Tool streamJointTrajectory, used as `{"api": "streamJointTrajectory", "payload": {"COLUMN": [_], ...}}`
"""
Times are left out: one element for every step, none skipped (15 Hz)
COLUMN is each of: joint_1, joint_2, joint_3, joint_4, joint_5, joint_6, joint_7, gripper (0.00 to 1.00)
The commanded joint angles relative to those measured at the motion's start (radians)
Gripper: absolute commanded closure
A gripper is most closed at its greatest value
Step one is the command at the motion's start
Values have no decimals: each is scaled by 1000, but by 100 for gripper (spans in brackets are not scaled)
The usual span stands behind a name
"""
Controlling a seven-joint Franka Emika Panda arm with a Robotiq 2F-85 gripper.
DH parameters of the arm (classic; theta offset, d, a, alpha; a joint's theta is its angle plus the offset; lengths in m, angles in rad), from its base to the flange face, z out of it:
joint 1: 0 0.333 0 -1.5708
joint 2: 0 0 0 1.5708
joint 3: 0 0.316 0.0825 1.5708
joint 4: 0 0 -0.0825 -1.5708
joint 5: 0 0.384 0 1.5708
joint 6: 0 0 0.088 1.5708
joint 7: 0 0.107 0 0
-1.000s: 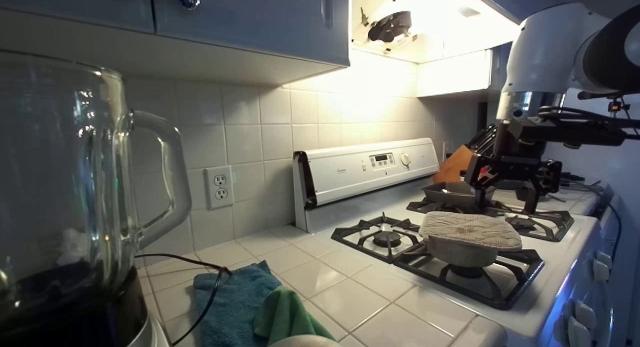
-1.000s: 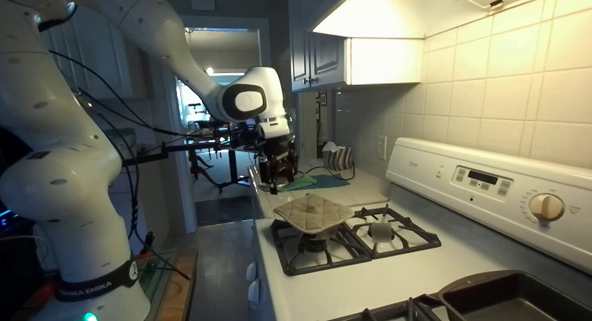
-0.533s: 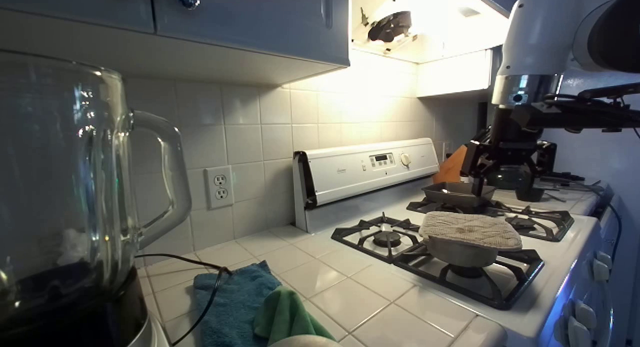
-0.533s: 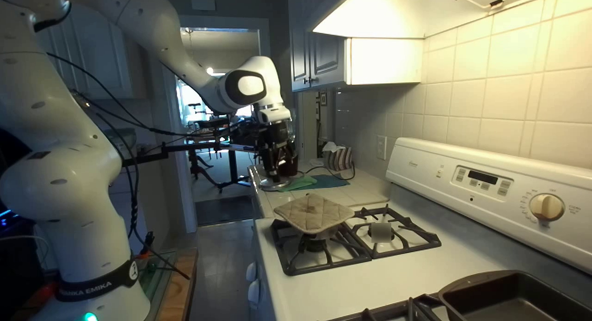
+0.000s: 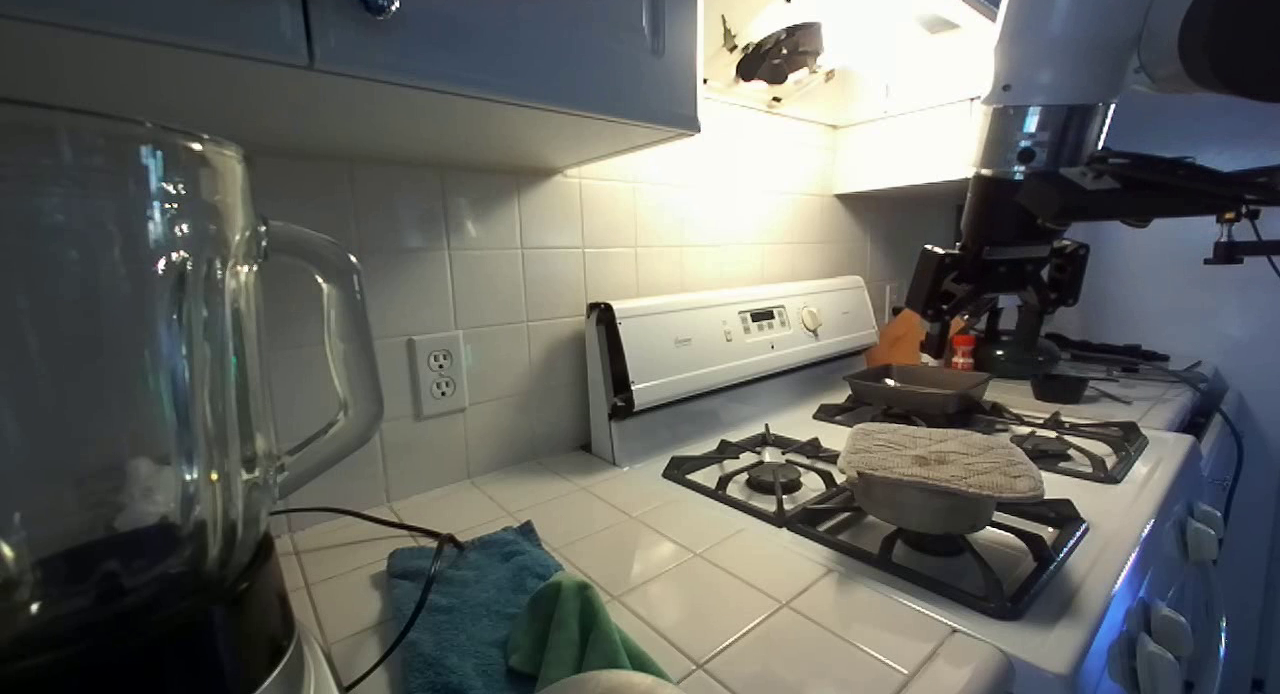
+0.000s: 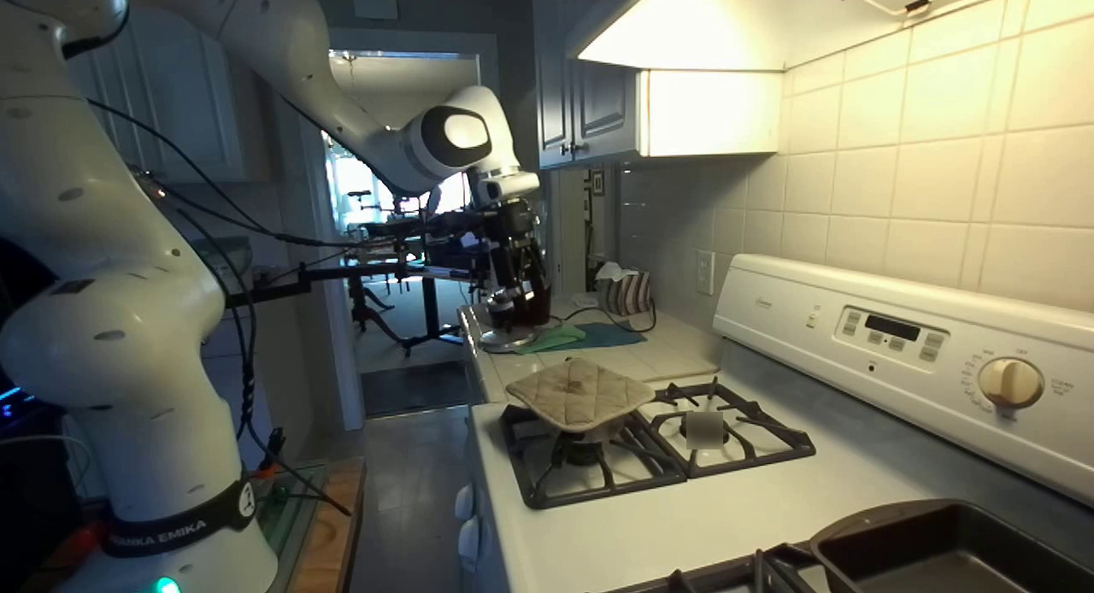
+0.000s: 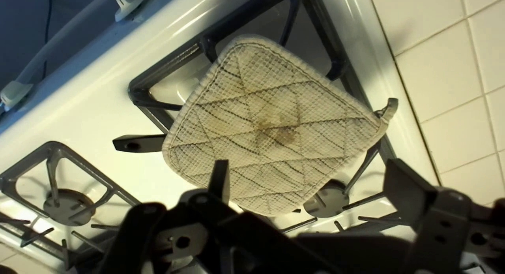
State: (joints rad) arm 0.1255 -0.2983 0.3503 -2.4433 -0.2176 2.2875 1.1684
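Observation:
A beige quilted pot holder (image 7: 272,120) with a brown stain and a small hanging loop lies flat over a small grey pot (image 5: 925,506) on a front burner of the stove. The pot holder also shows in both exterior views (image 5: 940,452) (image 6: 581,394). In the wrist view a dark handle (image 7: 138,143) sticks out from under it, and most of the pot is hidden. My gripper (image 7: 311,177) is open with nothing between its fingers. It hangs above the pot holder, apart from it, as both exterior views show (image 5: 985,332) (image 6: 517,302).
A dark baking pan (image 5: 915,388) sits on a rear burner. A red-capped shaker (image 5: 962,352) and a wooden knife block (image 5: 898,338) stand beyond. A glass blender (image 5: 320,344), blue towel (image 5: 470,604) and green cloth (image 5: 575,634) are on the tiled counter. The lit hood (image 6: 684,46) hangs above.
My gripper has risen away from the pot holder and tilted a little, staying open. The pot holder, pot and baking pan have not moved.

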Motion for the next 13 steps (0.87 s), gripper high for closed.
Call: {"api": "streamJointTrajectory", "payload": {"joint_1": [5, 9, 9, 9, 10, 10, 10, 10, 10, 10, 10, 10, 10], "joint_2": [-13, 0, 0, 0, 0, 0, 0, 0, 0, 0, 0, 0, 0], "joint_3": [14, -1, 1, 2, 2, 2, 2, 2, 2, 2, 2, 2, 2], "joint_4": [22, 10, 14, 16, 16, 16, 16, 16, 16, 16, 16, 16, 16], "joint_5": [-45, -14, -17, -19, -20, -21, -21, -22, -22, -22, -22, -22, -22], "joint_6": [-32, -7, -8, -8, -8, -8, -8, -8, -8, -8, -8, -8, -8], "joint_7": [15, 1, 1, 1, 1, 1, 1, 1, 1, 1, 1, 1, 1], "gripper": [0, 0, 0, 0, 0, 0, 0, 0, 0, 0, 0, 0, 0]}}
